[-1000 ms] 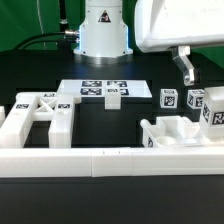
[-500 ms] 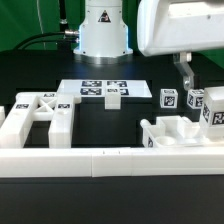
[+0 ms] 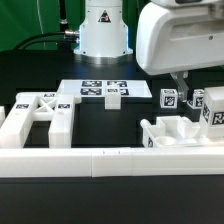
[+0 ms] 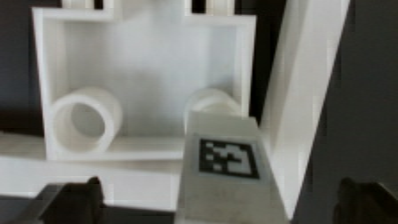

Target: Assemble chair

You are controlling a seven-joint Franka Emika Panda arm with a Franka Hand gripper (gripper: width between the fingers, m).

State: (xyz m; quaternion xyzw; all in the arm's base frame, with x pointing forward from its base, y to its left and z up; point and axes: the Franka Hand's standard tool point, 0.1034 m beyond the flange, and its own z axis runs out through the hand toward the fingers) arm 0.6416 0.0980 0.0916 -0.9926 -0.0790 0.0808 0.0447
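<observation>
The chair's white tagged parts lie loose on the black table. A large framed piece (image 3: 40,115) is at the exterior view's left. A recessed piece (image 3: 178,132) sits at the right front, with two small tagged blocks (image 3: 168,98) behind it. My gripper (image 3: 180,86) hangs from the white hand at the upper right, just above those blocks. In the wrist view my gripper (image 4: 217,205) is open. Its dark fingers (image 4: 71,202) stand apart on either side of a tagged white bar (image 4: 228,150) without touching it. Behind the bar is a white panel (image 4: 143,60) with two round sockets.
The marker board (image 3: 95,88) lies in the middle at the back with a small tagged block (image 3: 113,96) on it. A long low white rail (image 3: 100,160) runs along the front. The robot base (image 3: 102,30) stands behind.
The hand has come down and shifted toward the exterior view's left, bringing the fingers closer to the tagged blocks on the right. The parts have not moved.
</observation>
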